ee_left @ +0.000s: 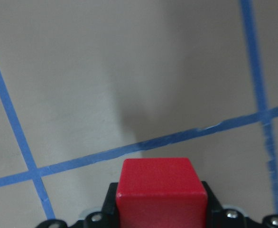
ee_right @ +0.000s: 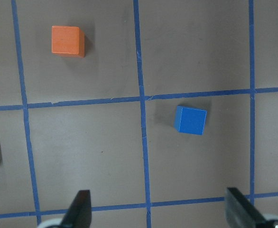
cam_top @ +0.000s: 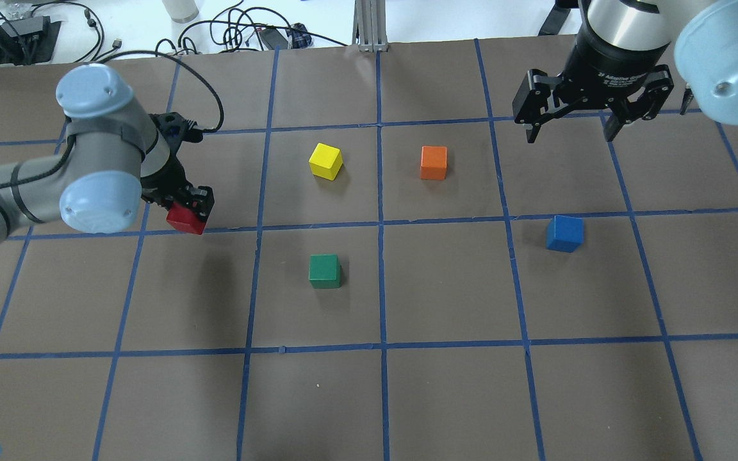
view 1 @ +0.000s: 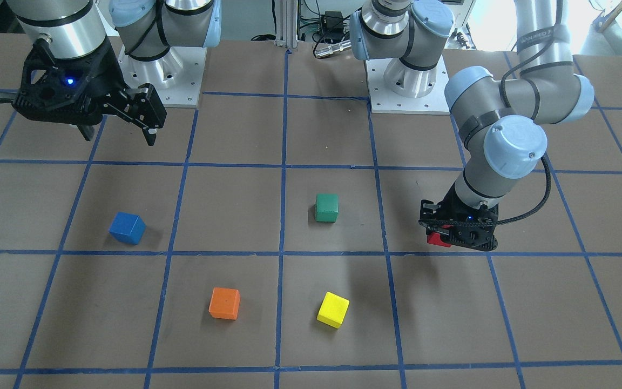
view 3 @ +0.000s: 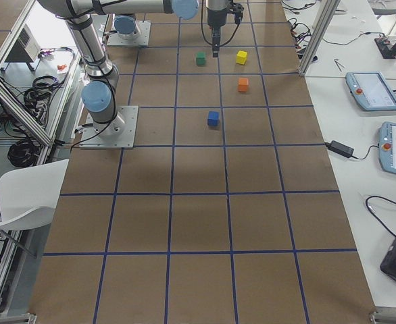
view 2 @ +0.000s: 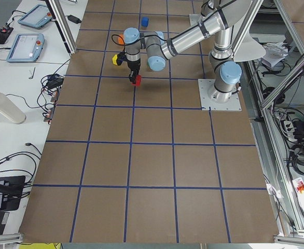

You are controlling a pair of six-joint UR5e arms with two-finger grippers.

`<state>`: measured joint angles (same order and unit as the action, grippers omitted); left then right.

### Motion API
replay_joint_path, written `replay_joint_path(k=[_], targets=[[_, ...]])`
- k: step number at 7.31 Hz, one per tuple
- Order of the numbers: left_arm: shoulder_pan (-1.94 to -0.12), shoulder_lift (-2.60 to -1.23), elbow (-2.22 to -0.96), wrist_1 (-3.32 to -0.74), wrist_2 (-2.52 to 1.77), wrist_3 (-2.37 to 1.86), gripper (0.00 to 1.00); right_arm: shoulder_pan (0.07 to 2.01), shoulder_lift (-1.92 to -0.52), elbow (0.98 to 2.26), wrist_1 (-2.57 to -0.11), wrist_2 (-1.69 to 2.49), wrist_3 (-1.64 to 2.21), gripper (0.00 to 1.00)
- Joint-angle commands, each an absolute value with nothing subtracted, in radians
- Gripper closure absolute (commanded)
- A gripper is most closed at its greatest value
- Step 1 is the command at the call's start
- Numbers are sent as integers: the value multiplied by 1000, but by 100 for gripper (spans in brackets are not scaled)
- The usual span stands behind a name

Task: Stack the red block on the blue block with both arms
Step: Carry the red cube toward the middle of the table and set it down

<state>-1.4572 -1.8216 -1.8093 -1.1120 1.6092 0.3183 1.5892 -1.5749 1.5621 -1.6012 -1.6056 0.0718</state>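
Overhead exterior shows the left gripper (cam_top: pixel 191 206) at left-centre, clamped on the red block (cam_top: pixel 184 219). The block seems to hang well clear of the table (cam_top: pixel 446 397), probably so it can travel without dragging. The blue block (cam_top: pixel 564 233) rests at right-centre, well apart, with the green cube (cam_top: pixel 325 271), yellow cube (cam_top: pixel 325 161) and orange cube (cam_top: pixel 434 162) between. The right gripper (cam_top: pixel 569 133) hovers at upper right, spread wide and empty, likely placed to receive the red block. The left wrist view shows the red block seated squarely between the pads. Only the right wrist view shows the blue block ahead of its open fingers, just beside a tape crossing.
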Motion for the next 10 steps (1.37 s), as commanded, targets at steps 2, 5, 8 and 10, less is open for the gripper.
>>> replay_joint_path(k=[2,5,8,10], targets=[[-1763,-1902,-1472,-1385,1456,-201,100,1589,-1574,1566,-1600,-1608,69,0],[-1955,-2055,-1443,-1297,1442,-449,100,1589,-1575,1566,-1601,-1608,64,0],[-2038,-2169,-1454,-1198,1457,-564,100,1589,-1577,1568,-1601,-1605,72,0],[-2054,-2207,-1457,-1189,1457,-577,84,1589,-1575,1566,-1603,-1605,71,0]])
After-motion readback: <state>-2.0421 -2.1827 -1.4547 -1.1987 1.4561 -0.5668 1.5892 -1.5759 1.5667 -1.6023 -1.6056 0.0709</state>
